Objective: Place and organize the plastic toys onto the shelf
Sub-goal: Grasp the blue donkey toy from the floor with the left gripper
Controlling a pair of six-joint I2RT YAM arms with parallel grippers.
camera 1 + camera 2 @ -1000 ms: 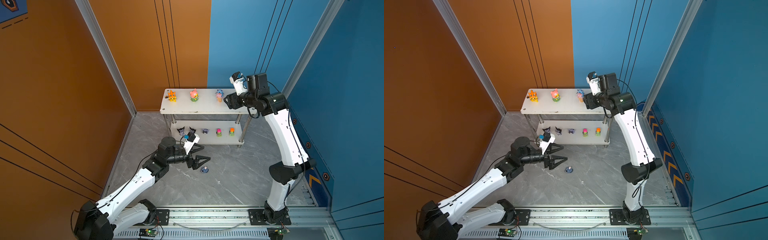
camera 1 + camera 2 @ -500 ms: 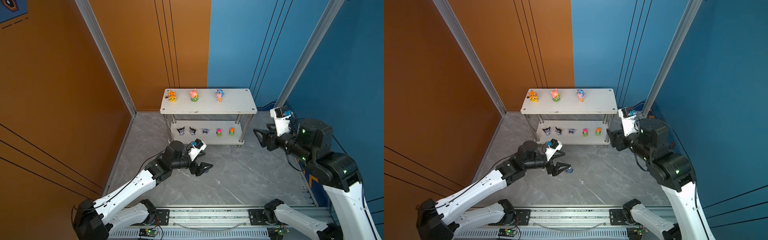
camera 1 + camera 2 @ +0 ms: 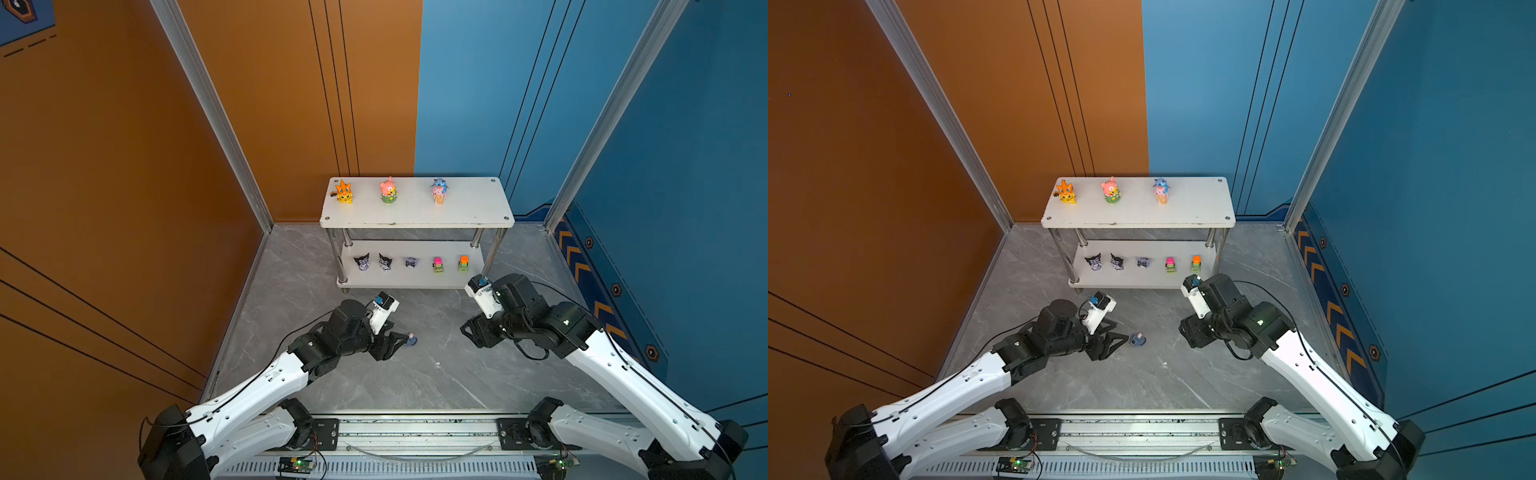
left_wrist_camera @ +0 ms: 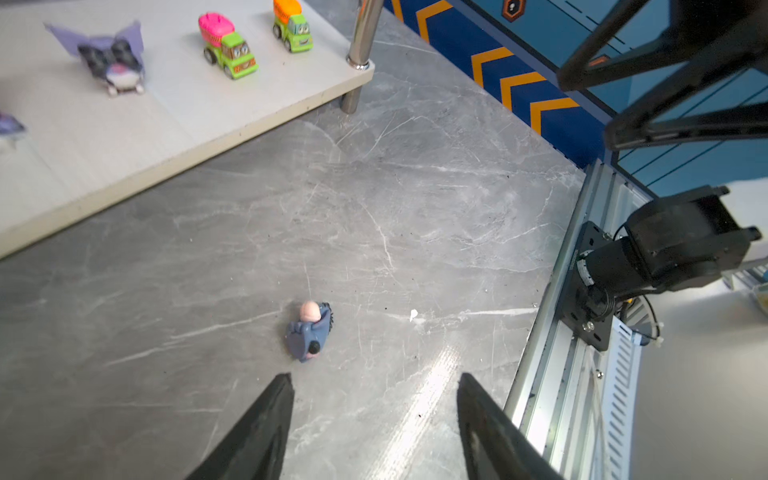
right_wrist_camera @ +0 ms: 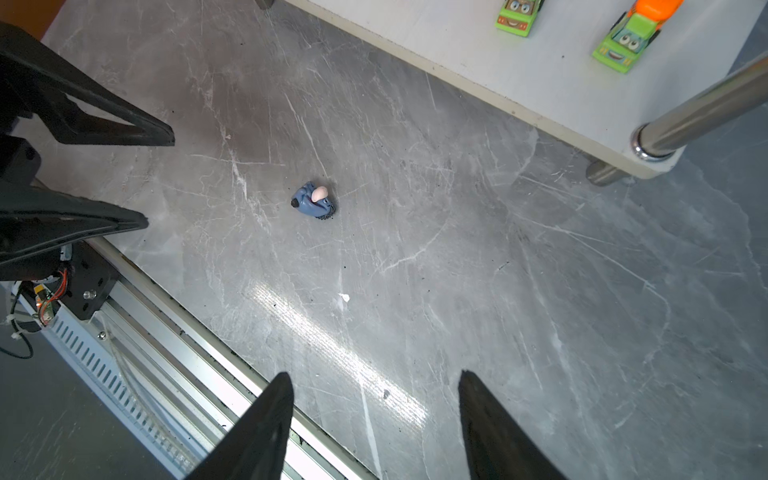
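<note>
Left wrist view: the small grey-blue plastic donkey figurine (image 4: 309, 334) lies on the grey marble-pattern bench (image 4: 208, 291), just ahead of the left gripper (image 4: 374, 382) and nearer one fingertip. The jaws stand partly apart and hold nothing. The right gripper (image 5: 374, 380) hangs well apart from the donkey, with its jaws also parted and empty. In both top views the two-tier white shelf with chrome posts (image 3: 469, 203) carries three figurines (image 3: 388, 192) on its upper board and five toys (image 3: 410, 262) on its lower board.
</note>
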